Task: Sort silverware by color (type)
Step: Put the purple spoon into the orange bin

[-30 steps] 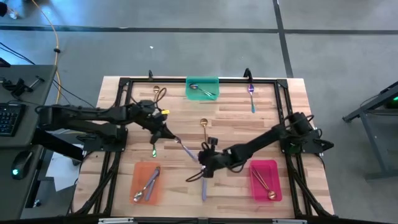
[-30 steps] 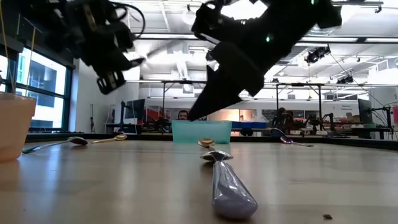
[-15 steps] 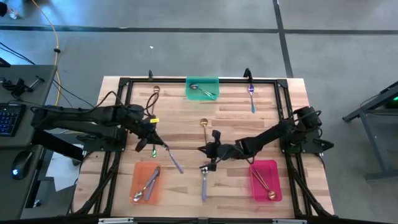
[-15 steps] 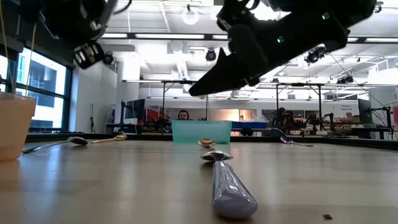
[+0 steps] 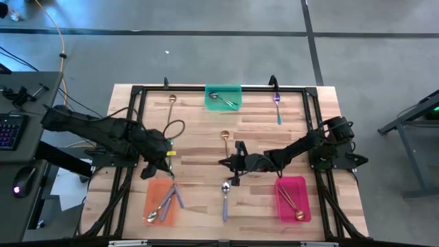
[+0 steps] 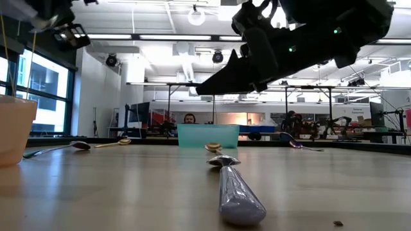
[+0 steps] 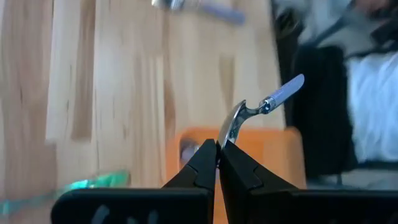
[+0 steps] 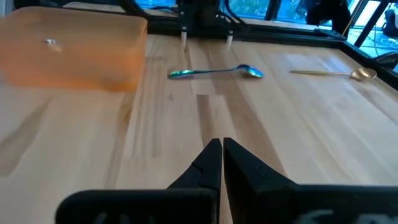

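My left gripper hangs over the orange tray at the near left and is shut on a spoon with a silver bowl and lavender handle. More such spoons lie in that tray. My right gripper is shut and empty in mid-air above the table's middle, fingers pointing left. A lavender-handled spoon lies flat just near of it, and a gold spoon lies just far of it. A green iridescent spoon lies flat by the left arm. My left gripper pinches the spoon's silver bowl end between its two shut fingers. The spoon sticks out beyond the fingertips, lavender handle outermost. It is lifted clear, above the orange tray.
The green tray at the far edge holds a silver spoon. The pink tray at the near right holds gold spoons. A purple spoon and a gold spoon lie near the far edge. A black frame rings the table.
My left gripper has carried the lavender-handled spoon from the table's middle toward the near left, until it is over the orange tray. My right gripper has risen, drawn back toward the far edge from the spoon lying near of it, and tipped closer to level.
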